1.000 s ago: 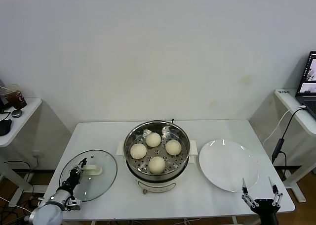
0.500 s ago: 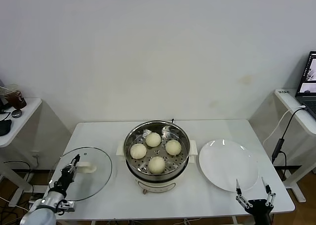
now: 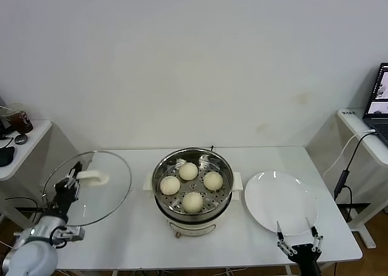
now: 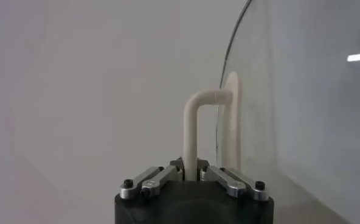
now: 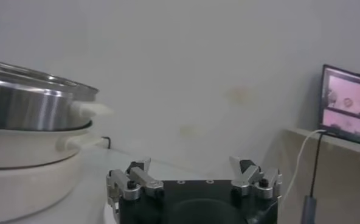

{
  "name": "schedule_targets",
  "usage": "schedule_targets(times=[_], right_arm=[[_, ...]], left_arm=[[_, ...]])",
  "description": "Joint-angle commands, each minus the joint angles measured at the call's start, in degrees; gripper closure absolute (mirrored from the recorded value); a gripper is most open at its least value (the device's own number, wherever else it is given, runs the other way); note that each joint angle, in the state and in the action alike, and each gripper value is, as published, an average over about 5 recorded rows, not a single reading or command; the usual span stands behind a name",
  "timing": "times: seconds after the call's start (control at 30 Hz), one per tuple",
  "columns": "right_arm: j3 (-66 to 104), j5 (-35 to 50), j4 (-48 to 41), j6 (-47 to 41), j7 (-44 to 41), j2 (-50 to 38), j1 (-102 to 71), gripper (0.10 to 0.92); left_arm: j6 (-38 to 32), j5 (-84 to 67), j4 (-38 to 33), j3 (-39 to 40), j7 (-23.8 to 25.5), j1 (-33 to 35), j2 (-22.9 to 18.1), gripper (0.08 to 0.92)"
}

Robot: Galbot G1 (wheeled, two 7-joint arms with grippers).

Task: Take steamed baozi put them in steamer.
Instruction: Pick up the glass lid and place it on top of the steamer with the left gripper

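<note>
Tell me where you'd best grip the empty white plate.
Grip the white plate by its thin rim at the near edge, coming in low from the front where the open right gripper sits. It lies flat, offering only its rim; the steamer crowds its other side.

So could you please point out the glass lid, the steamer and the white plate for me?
glass lid (image 3: 100, 194), head view, on the glass pane.
steamer (image 3: 225, 168), head view, on its steel rim.
white plate (image 3: 280, 200), head view, on its bare middle.
</note>
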Motion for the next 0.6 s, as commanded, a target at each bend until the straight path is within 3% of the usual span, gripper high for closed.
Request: schedule_targets(times=[0.03,0.27,0.6], right_arm=[[-2.51,-2.22,-1.21,-1.17,0.28,0.26,0.70,0.203],[-3.05,-6.66,-3.95,-1.55,2.54,0.52,1.97,0.203],[-4.09,-8.18,-5.83,-2.04,4.30,0.57,2.91,0.203]], left_arm=[[19.21,-7.94,-15.84,22.31,9.40,-13.16,3.42,0.822],[23.32,-0.77,-9.15,39.56,13.42,-26.94,-2.18,0.822],[25.88,13.62,-3.96,48.20,19.96,-33.68,-11.64,0.822]])
